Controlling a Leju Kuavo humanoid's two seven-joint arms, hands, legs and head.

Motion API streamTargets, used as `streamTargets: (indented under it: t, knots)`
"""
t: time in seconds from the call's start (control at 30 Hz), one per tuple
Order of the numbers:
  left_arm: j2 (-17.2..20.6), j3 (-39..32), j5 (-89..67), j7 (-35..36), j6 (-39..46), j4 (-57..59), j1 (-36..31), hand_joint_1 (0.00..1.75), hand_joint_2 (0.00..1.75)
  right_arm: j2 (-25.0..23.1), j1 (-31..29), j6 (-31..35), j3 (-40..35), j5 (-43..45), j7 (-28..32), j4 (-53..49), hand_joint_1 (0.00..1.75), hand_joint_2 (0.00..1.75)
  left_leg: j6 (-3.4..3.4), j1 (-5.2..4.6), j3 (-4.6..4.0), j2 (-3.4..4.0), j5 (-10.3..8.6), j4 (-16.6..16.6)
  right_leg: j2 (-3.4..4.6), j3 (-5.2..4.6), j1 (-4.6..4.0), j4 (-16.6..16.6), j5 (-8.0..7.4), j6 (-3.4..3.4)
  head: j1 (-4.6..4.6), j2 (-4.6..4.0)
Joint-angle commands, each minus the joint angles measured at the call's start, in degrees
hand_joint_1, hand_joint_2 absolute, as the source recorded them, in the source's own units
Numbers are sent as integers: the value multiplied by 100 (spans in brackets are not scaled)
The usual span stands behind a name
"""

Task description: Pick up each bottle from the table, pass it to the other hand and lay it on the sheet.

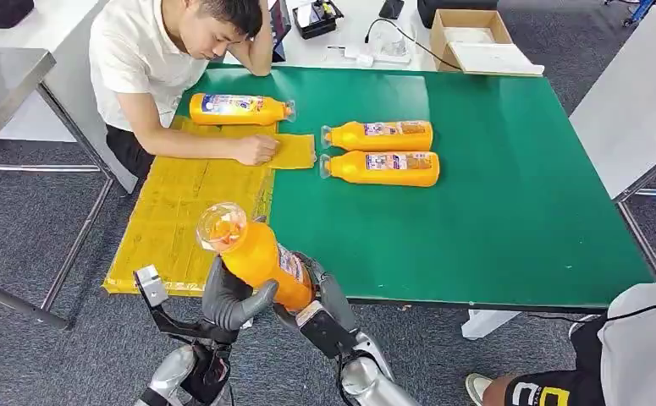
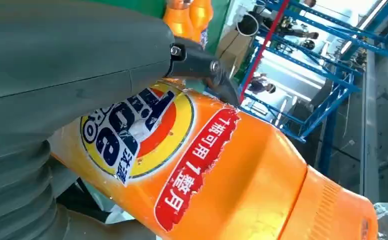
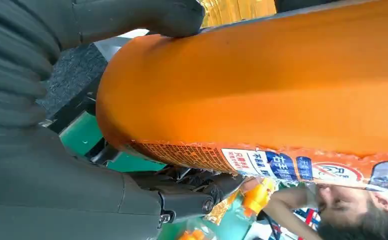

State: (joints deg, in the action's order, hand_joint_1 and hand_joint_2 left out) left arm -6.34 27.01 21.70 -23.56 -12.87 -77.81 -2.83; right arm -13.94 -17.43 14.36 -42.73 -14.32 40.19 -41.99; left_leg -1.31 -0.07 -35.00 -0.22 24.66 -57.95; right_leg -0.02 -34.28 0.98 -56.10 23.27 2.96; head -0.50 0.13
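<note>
Handover item: bottle held by both hands, near edge

Bottle [image 1: 256,258] is orange, cap tilted up and away from the robot, held in the air just off the table's [image 1: 510,211] near edge, beside the sheet's [image 1: 172,224] near corner. Left hand [image 1: 231,296] is wrapped around its middle; right hand [image 1: 324,300] is clasped on its base end from the other side.

Step in hand, by judgement: the pass. The receiving hand should have a firm hold around the body before the other lets go, label clear of fingertips.

Room: a laid bottle [image 1: 239,108] lies at the sheet's far edge, a person's hand [image 1: 255,150] rests near its far right corner, the near half is free. Two more bottles [image 1: 381,150] lie mid-table.
</note>
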Motion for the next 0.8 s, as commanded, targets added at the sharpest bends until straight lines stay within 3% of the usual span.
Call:
streamTargets:
  t: [0.03,0.2,0.3,0.43,0.47,0.7,0.73,0.77,0.8]
  knots:
    - [74,342,-84,17,-179,308,-390,175,175,111,-192,-158,-573,-51,-19,290,168,175,10,9,31,-10,10,2,-13,35,-10,3,13,-16,0,0]
    - [112,354,-331,-50,-94,327,-384,175,175,77,-247,-146,-551,-33,-19,362,162,175,10,8,31,-7,12,0,-10,34,-9,0,14,-16,4,0]
    - [125,333,-378,-80,-125,334,-365,175,175,73,-224,-267,-486,39,-19,335,133,175,7,4,19,-8,4,5,-10,22,-5,4,7,-11,2,0]
    - [150,325,-445,-62,-105,375,-378,175,175,78,-204,-245,-469,29,-19,307,126,175,10,9,31,-8,10,3,-11,35,-10,4,13,-16,2,0]
    - [142,282,-484,-56,-51,423,-393,175,175,80,-152,-248,-399,103,-19,212,19,175,8,5,22,-7,7,3,-9,25,-6,2,10,-13,2,0]
    - [142,282,-484,-56,-51,423,-393,175,175,80,-152,-248,-399,103,-19,212,19,175,7,4,18,-7,4,4,-9,20,-5,3,8,-11,2,0]
    - [127,206,-503,-28,19,439,-395,175,175,47,-108,-194,-325,98,-19,181,0,175,9,6,25,-8,7,4,-10,28,-6,2,11,-13,2,0]
    - [79,-272,216,687,370,502,-569,175,175,121,83,-10,-213,21,-19,-425,0,0,13,10,38,-9,14,2,-12,44,-11,3,17,-20,2,0]
    - [93,-291,226,693,376,494,-581,175,175,121,86,-13,-212,20,-19,-427,0,0,11,7,31,-6,10,3,-8,34,-8,4,12,-16,4,0]
